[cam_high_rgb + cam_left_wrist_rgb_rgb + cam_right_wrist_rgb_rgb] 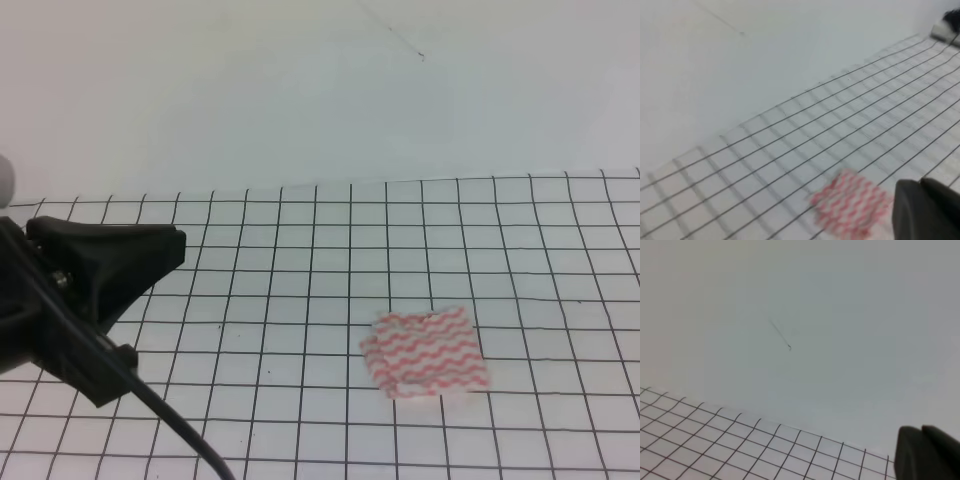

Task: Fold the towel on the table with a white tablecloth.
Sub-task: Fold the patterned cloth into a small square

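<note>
Nearest the exterior high camera, the left arm [75, 300] fills the lower left corner as a black bulk with a cable running down toward the bottom edge. Its tip points toward the towel [427, 352] but stays well apart from it, holding nothing. The left gripper [927, 210] shows only as a dark blurred block in the lower right corner of the left wrist view, so whether its fingers are spread or pressed together cannot be told.

The towel lies flat on the surface [300, 300], right of centre and toward the near side, in a compact rectangle a few grid squares across. Layered edges show along its left and lower sides, so it appears already doubled over. In the left wrist view the towel [850, 207] is blurred and sits just beside the dark block of the gripper.

The tablecloth [520, 230] stretches beyond the towel to the far edge, its black grid lines unbroken. Behind it stands a plain white wall [300, 90] with a thin dark mark [395, 35] high above the towel.

The right gripper [927, 452] appears only as a dark shape in the lower right corner of the right wrist view, its finger state unreadable; that camera sees the far strip of tablecloth [740, 445] and the wall.
</note>
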`<state>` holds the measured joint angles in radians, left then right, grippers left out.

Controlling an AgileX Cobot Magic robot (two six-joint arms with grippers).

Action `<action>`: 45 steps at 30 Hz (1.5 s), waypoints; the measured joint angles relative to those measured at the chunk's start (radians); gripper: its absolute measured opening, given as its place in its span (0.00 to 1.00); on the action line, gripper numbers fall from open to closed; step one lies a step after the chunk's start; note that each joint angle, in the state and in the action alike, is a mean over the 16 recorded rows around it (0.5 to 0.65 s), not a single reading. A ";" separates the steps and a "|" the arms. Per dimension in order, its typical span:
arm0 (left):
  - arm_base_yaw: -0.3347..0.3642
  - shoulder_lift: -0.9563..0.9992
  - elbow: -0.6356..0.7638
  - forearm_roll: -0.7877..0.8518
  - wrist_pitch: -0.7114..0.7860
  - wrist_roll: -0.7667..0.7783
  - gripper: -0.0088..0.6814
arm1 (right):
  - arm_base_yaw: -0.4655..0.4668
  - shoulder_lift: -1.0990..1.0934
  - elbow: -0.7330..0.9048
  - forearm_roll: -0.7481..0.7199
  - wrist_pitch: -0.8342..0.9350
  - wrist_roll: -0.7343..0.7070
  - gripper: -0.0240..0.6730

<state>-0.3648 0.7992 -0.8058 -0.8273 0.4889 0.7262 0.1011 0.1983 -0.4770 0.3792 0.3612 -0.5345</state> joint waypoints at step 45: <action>0.248 -0.817 0.815 0.809 -0.195 -0.931 0.01 | 0.000 0.006 0.000 0.010 0.000 -0.003 0.03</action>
<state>-0.1166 -0.0176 0.0093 -0.0182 0.2941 -0.2047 0.1012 0.2046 -0.4770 0.3891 0.3612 -0.5377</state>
